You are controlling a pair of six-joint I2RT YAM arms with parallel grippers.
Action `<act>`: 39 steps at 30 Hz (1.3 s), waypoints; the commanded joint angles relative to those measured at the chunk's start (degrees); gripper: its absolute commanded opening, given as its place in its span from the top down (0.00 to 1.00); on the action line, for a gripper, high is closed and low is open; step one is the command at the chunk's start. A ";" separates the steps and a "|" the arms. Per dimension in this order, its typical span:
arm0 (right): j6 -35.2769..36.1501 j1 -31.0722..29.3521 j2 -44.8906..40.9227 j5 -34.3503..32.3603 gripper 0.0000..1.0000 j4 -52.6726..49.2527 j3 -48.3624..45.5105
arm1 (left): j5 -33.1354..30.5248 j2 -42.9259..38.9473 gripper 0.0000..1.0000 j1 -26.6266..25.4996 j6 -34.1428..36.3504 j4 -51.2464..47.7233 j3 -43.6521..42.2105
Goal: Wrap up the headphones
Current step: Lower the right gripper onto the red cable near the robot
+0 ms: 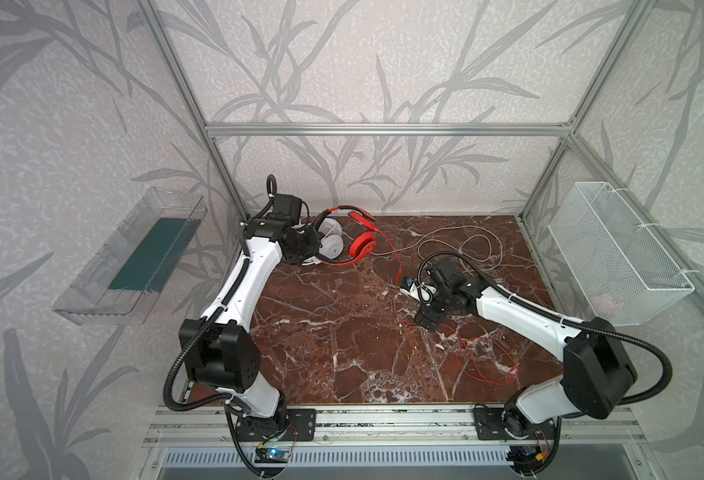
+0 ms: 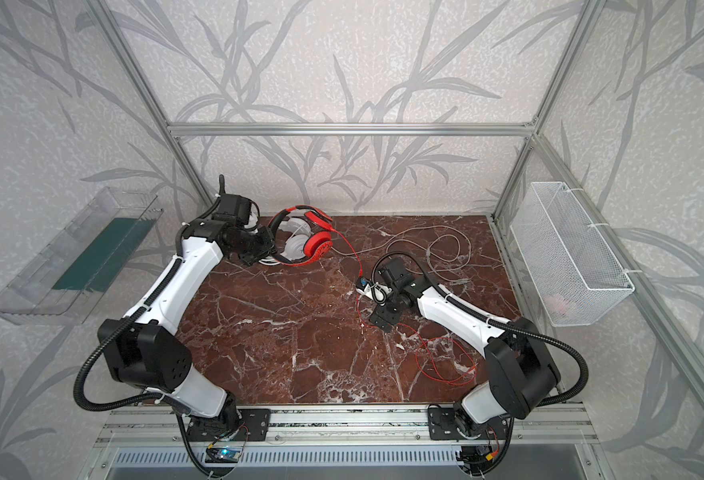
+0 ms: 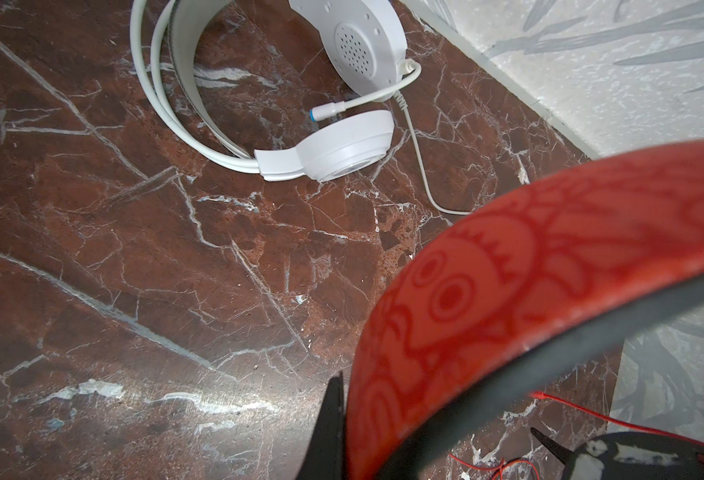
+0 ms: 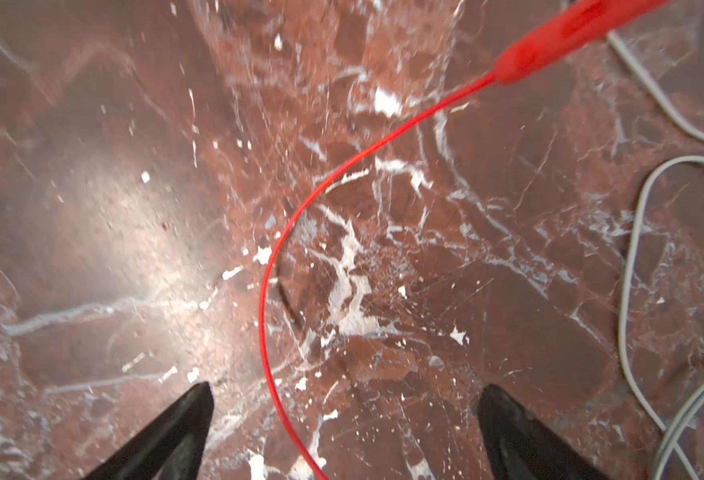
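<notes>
The red headphones sit at the back left. My left gripper is shut on their patterned headband. The white headphones lie on the marble right beside them, partly hidden in both top views. The thin red cable runs forward to a loose tangle. My right gripper hangs open low over this cable, which passes between its fingers untouched. The white-grey cable loops at the back right.
A clear plastic bin hangs on the left wall and a white wire basket on the right frame. Aluminium posts and the back wall hem in the marble table. The arms' mounting rail runs along the front edge.
</notes>
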State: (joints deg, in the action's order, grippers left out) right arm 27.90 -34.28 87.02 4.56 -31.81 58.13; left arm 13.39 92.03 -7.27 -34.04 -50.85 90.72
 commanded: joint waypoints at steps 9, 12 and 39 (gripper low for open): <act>9.37 0.27 2.39 -7.73 0.04 6.58 -4.74 | -0.32 -1.25 1.00 0.39 0.91 -0.48 0.11; 11.23 0.83 3.78 -7.37 0.06 5.16 -4.78 | -0.47 -1.24 1.00 0.40 1.14 -0.49 0.05; 10.06 -2.15 -0.98 -7.85 0.96 3.41 -9.06 | -0.29 -1.37 1.00 0.57 -0.63 1.36 -2.30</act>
State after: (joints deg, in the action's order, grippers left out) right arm 38.57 -35.57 88.75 -4.01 -27.20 49.69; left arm 12.67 92.03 -7.05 -33.23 -51.20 88.53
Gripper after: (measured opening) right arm 0.061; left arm 0.061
